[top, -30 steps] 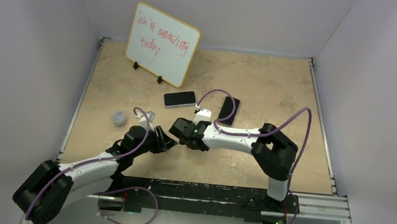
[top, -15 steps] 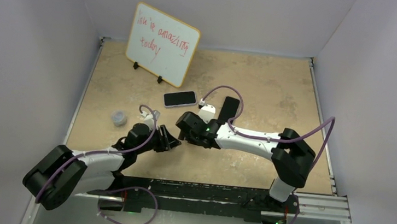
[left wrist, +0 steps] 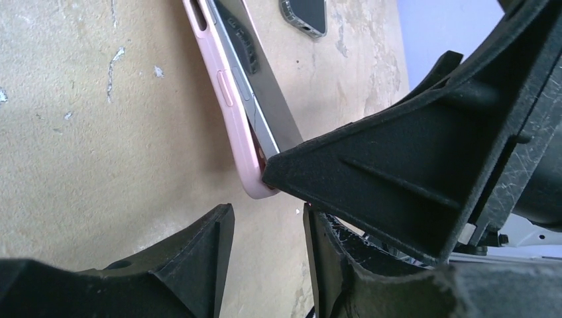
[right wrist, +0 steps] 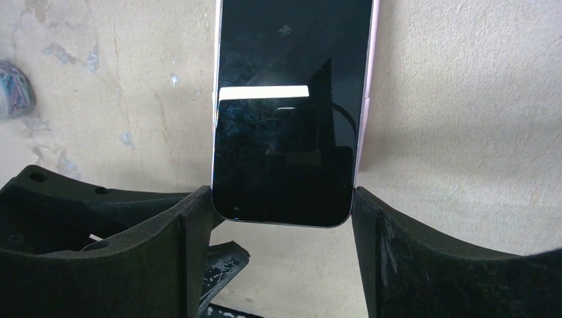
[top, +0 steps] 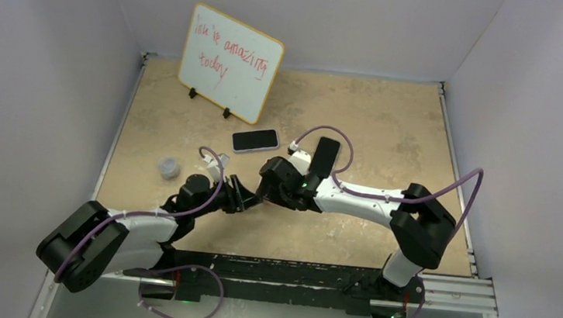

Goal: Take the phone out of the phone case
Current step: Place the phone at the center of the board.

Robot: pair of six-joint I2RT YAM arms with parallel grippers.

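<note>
The phone (right wrist: 285,112) lies near the middle of the bench (top: 361,112), one end lifted out of its pink case (left wrist: 228,93). The right gripper (right wrist: 281,199) clamps that end across its width. The left gripper (left wrist: 267,215) hangs just beside the case, jaws parted, holding nothing.

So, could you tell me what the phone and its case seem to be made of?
The phone has a glossy glass front that mirrors a bright strip; its edge looks like metal. The case is probably soft silicone or rubbery plastic: matte pink, flexing away at the corner.
</note>
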